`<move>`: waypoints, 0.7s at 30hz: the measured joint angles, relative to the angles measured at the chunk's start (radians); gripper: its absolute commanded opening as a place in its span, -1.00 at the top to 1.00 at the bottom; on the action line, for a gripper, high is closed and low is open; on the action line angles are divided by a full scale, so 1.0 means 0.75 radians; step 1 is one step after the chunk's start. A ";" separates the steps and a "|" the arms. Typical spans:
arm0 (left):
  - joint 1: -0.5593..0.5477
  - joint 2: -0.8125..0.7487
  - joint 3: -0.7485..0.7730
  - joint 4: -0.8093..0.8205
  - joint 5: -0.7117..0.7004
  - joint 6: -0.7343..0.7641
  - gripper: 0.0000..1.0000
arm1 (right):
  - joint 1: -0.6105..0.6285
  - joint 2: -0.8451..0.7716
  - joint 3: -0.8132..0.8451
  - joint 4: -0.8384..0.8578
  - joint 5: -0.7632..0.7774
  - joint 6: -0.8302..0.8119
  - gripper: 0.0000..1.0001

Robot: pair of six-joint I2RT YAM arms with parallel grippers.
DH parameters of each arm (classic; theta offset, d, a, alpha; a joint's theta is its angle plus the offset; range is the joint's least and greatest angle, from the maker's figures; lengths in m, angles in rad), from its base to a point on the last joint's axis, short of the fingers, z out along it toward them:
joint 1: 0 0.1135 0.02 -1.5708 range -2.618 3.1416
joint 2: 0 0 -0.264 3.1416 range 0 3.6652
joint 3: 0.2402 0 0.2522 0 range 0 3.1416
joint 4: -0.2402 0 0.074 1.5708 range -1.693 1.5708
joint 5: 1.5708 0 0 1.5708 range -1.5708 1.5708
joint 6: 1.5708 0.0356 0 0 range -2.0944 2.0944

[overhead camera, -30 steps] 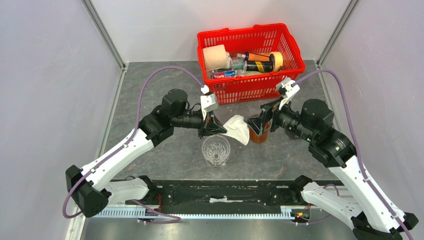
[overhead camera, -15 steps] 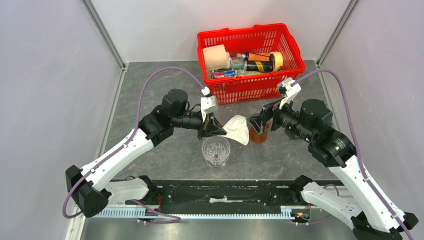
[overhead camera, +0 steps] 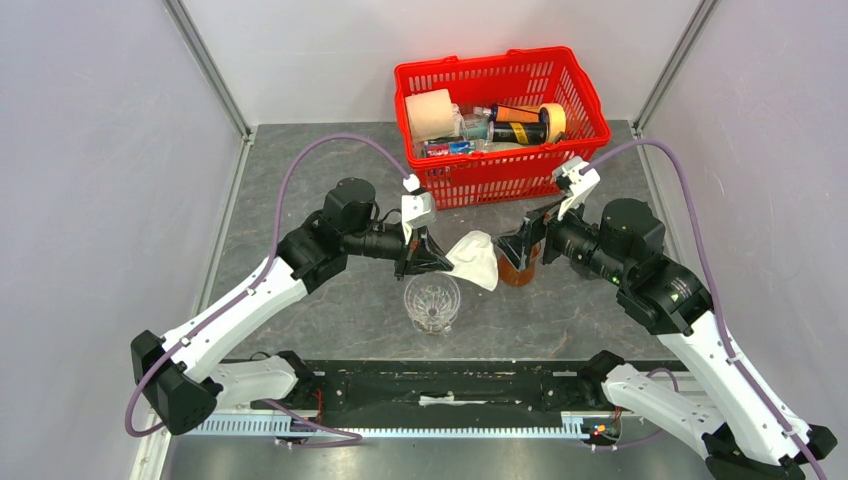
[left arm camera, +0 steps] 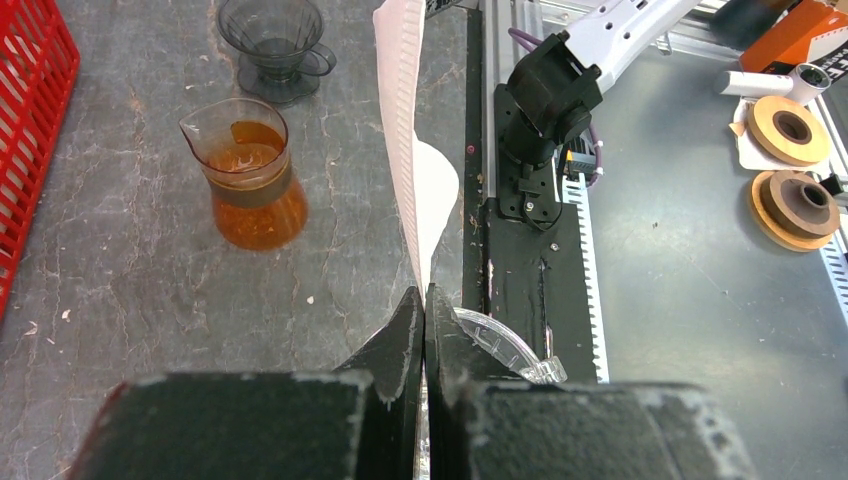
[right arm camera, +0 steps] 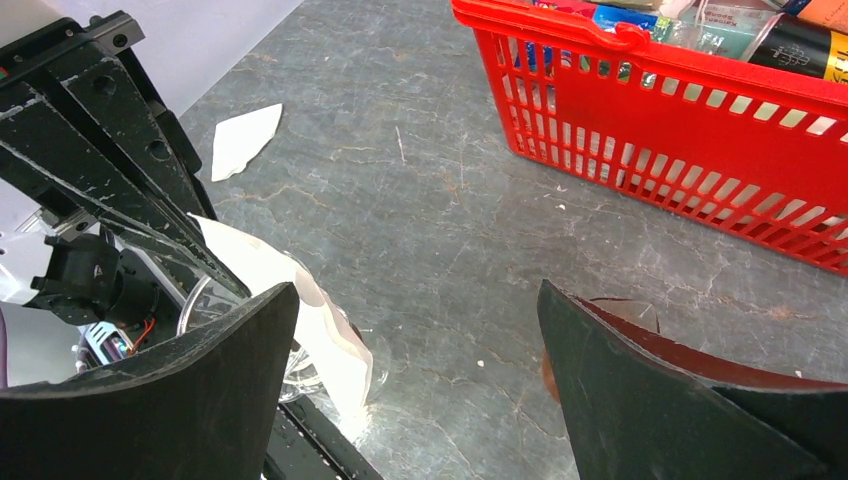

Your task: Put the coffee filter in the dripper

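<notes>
The white paper coffee filter (overhead camera: 478, 258) hangs flat in the air, pinched at its edge by my shut left gripper (overhead camera: 428, 256). In the left wrist view the filter (left arm camera: 404, 120) stands edge-on above the closed jaws of that gripper (left arm camera: 424, 296). The clear ribbed glass dripper (overhead camera: 432, 300) stands upright on the table just below and in front of the left gripper; only an arc of the dripper's rim (left arm camera: 500, 346) shows beside the fingers. My right gripper (overhead camera: 510, 248) is open, just right of the filter (right arm camera: 275, 285), with nothing between the fingers of this gripper (right arm camera: 415, 292).
A glass carafe of brown liquid (left arm camera: 245, 178) stands under the right gripper, with a dark smoky cup (left arm camera: 272, 38) beyond it. A red basket (overhead camera: 500, 160) of items sits at the back. A loose white paper piece (right arm camera: 245, 140) lies on the table. Tape rolls (left arm camera: 790, 125) lie off the table.
The right gripper has barely moved. The left gripper and the held filter have barely moved.
</notes>
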 measured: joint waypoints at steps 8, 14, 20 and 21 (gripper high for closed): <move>0.000 0.000 0.000 0.001 0.021 0.000 0.96 | 0.000 0.000 -0.001 -0.011 -0.006 -0.009 -0.93; 0.000 -0.001 0.000 0.002 0.047 0.004 0.96 | 0.000 -0.018 -0.031 -0.039 0.024 -0.005 -0.94; 0.000 -0.011 0.000 0.001 0.081 0.037 0.95 | 0.000 -0.081 -0.084 -0.068 0.015 -0.001 -0.95; 0.000 -0.012 0.000 -0.001 0.094 0.047 0.96 | 0.000 -0.092 -0.089 -0.069 0.005 -0.005 -0.94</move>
